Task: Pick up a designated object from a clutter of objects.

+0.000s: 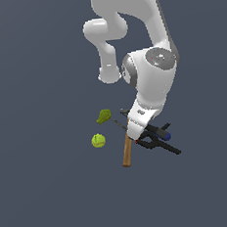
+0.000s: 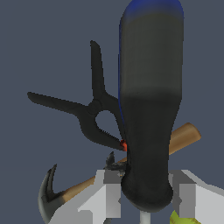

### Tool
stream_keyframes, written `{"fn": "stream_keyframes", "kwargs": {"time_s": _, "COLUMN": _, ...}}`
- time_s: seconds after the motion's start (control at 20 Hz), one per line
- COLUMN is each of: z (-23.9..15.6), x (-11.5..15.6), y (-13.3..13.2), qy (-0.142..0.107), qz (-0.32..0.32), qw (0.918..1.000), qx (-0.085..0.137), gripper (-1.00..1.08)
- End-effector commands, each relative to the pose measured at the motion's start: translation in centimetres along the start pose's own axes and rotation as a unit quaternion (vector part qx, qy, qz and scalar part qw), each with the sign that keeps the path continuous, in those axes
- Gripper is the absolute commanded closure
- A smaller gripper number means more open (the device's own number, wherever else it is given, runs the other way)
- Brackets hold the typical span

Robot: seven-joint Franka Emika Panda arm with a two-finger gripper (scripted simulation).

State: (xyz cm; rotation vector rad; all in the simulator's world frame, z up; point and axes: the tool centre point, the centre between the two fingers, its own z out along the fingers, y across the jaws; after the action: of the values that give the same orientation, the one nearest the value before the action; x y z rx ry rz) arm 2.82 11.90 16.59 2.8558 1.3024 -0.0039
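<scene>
Tool [image 2: 145, 192] is down in the clutter, fingers [image 2: 107, 192] on either side of the screwdriver [image 2: 151, 109] handle near its shaft end. Fingers look touching or nearly touching the handle; can't tell if it's actually clamped or just bracketed.

Wrist view: screwdriver's black handle fills the frame, blue end cap at the far end, thin metal shaft just visible below the handle between the fingers. Black spring clamp [image 2: 87, 109] lies beside it, handles splayed, small red spot at the jaw tip right against the screwdriver. Hammer [image 2: 183, 135] with the wooden handle passes under the screwdriver at an angle, dark claw head [image 2: 46, 192] near one finger. Sliver of yellow-green by the other finger.

Exterior view: arm [image 1: 149, 77] hangs over the group, hiding most of the screwdriver [image 1: 165, 130]; only the handle end with blue cap pokes out to the exterior view's right. Clamp [image 1: 163, 145] just below it. Hammer handle [image 1: 127, 153] sticks out toward the bottom. Yellow-green ball [image 1: 98, 140] and green lumpy object [image 1: 104, 117] sit apart on the exterior view's left. All on the dark grey worktop [image 1: 44, 191].
</scene>
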Motion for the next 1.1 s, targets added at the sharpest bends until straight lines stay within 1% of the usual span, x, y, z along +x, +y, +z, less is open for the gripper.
{"fn": "stream_keyframes", "kwargs": {"time_s": 0.0, "z": -1.9, "x": -1.2, "y": -0.4, "qy": 0.000, "qz": 0.000, "qw": 1.0000, "qx": 0.000, "gripper": 1.08}}
{"fn": "stream_keyframes", "kwargs": {"time_s": 0.6, "z": -10.9, "x": -7.1, "y": -2.4, "qy": 0.001, "qz": 0.000, "qw": 1.0000, "qx": 0.000, "gripper": 1.08}}
{"fn": "stream_keyframes", "kwargs": {"time_s": 1.05, "z": -18.5, "x": -11.9, "y": -4.0, "qy": 0.003, "qz": -0.001, "qw": 1.0000, "qx": 0.002, "gripper": 1.08}}
